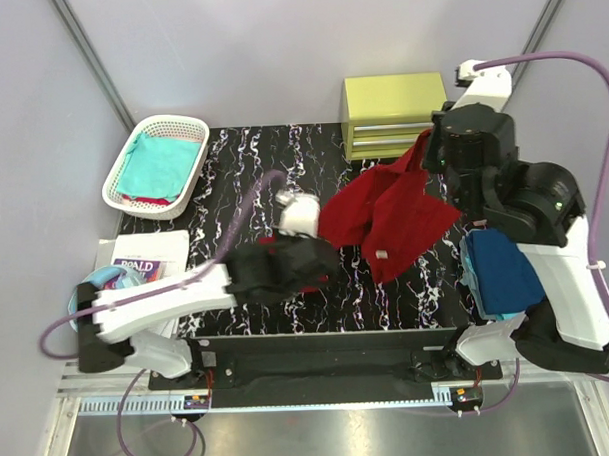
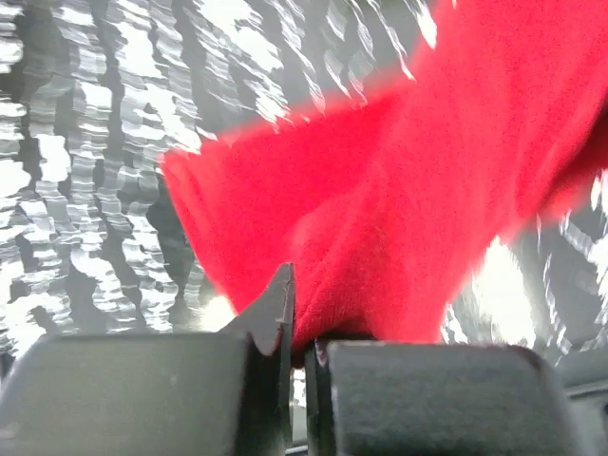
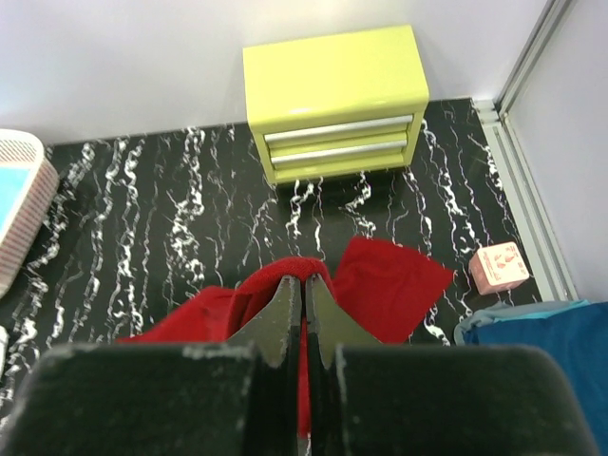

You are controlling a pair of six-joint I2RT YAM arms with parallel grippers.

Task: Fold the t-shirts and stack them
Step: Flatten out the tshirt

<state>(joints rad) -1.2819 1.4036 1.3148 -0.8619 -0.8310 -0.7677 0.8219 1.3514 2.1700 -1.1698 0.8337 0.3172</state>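
Dark red t-shirt [image 1: 389, 220] unfolded, held over tabletop [image 1: 242, 160] centre. L fingers [image 2: 271, 328] and R fingers [image 3: 283, 318] both pinched on it. Blue t-shirts [image 1: 501, 271] stacked at right. Teal t-shirt [image 1: 160, 165] waits in basket [image 1: 118, 179].

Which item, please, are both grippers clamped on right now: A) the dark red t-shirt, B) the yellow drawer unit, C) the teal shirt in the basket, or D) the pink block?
A: the left gripper and the right gripper are each shut on the dark red t-shirt.
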